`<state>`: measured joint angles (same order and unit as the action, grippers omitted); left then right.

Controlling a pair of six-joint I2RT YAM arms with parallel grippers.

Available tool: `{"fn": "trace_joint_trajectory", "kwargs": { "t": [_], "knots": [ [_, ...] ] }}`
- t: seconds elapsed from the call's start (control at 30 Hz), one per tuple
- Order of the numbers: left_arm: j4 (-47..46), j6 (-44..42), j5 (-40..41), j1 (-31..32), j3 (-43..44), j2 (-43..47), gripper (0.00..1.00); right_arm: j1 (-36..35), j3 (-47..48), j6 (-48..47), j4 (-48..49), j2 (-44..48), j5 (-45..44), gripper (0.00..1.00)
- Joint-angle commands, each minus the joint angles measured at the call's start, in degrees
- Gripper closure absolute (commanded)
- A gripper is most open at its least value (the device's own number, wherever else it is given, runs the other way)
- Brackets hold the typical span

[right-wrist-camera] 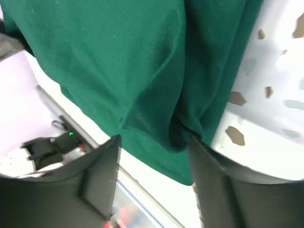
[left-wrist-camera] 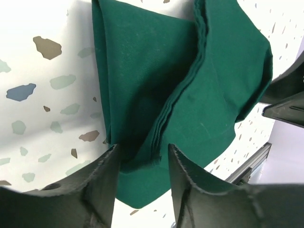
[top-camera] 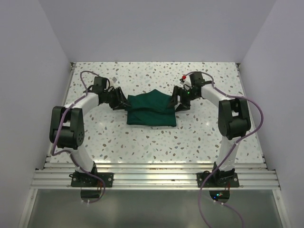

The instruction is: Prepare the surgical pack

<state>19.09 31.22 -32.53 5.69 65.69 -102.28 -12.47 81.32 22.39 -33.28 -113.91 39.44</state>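
Observation:
The surgical pack (top-camera: 151, 110) is a dark green cloth lying folded in several layers in the middle of the speckled table. My left gripper (top-camera: 126, 102) sits at its left edge and my right gripper (top-camera: 175, 103) at its right edge. In the left wrist view the left gripper (left-wrist-camera: 142, 153) is open, its jaws apart either side of a corner of the folded pack (left-wrist-camera: 190, 95), with gaps showing. In the right wrist view the right gripper (right-wrist-camera: 154, 142) is open too, and a bulge of the pack (right-wrist-camera: 118, 61) hangs between its jaws without being pinched.
A small red object (top-camera: 184, 76) is mounted on the right wrist. White walls close in the back and both sides. An aluminium rail (top-camera: 152, 173) runs along the near edge by the arm bases.

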Motion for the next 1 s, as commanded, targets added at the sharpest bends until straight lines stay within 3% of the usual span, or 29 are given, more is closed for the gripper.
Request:
{"fn": "trace_joint_trajectory", "kwargs": {
  "t": [0.0,0.13,0.23,0.33,0.43,0.63,0.97],
  "knots": [
    [1.47,-4.15,0.54,-0.16,0.49,4.89,0.51,-0.1,2.97,-2.54,1.88,6.85,-6.2,0.24],
    [3.58,-6.34,3.17,-0.16,1.81,6.47,0.5,-0.27,5.33,0.02,10.41,5.72,-9.03,0.04],
    [2.97,-6.79,4.49,-0.16,2.07,7.01,0.5,-0.63,14.17,-0.24,12.27,-0.42,-9.12,0.01],
    [2.62,-7.23,4.67,-0.33,2.51,6.4,0.51,-1.24,26.54,-3.4,6.41,-9.73,-7.9,0.01],
    [1.83,-7.32,4.5,-0.42,1.99,6.22,0.52,-1.42,36.85,-5.87,2.97,-18.35,-7.28,0.03],
    [0.33,-7.58,3.71,-0.86,-0.74,6.66,0.53,-1.85,47.07,-7.53,1.65,-27.93,-3.32,0.16],
    [-0.55,-8.02,1.33,-3.06,-1.89,5.08,0.53,-5.11,47.97,-8.95,2.16,-33.13,4.42,0.27]
  ]
}}
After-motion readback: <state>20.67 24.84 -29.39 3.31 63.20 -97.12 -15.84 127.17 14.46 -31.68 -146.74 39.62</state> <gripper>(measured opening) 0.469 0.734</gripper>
